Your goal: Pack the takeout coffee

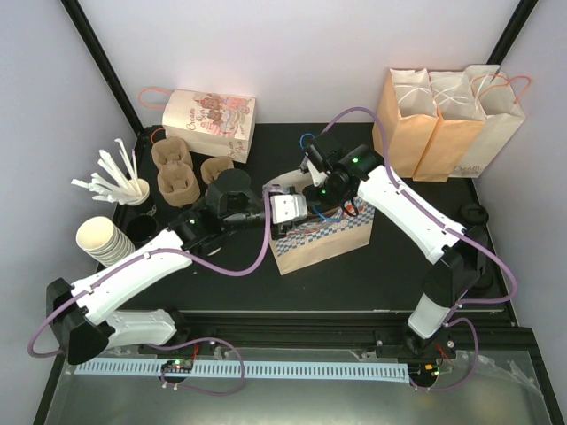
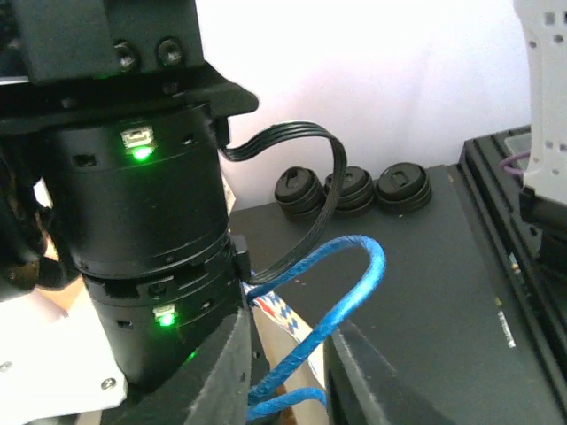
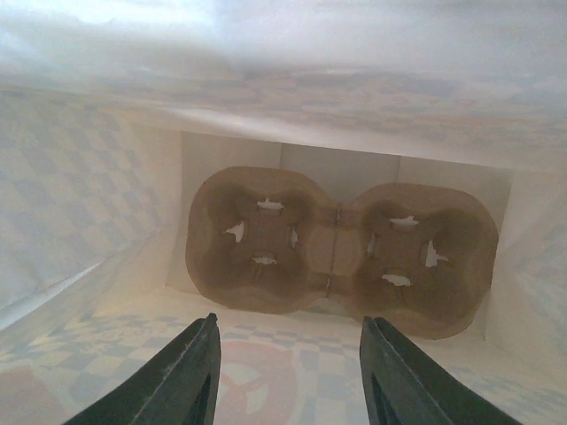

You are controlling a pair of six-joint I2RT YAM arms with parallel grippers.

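Inside the bag (image 1: 323, 241), right claw (image 3: 288, 372) gapes empty over a carrier (image 3: 341, 250); left claw's state hidden.

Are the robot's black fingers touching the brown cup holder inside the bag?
Apart. In the right wrist view, the right gripper has both fingers low in the picture, with the bag's side wall showing between them and the brown cup holder.

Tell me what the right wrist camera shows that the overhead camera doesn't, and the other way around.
Only the right wrist view shows the bag's inside: a brown pulp two-cup carrier lying at the bottom, both wells empty, with the right gripper parted in front of it.

Only the overhead view shows the outside: the left gripper at the bag's mouth, spare brown pulp carriers, a stack of plain white cups, and upright tan paper bags.

Both show the blue-checkered paper bag.
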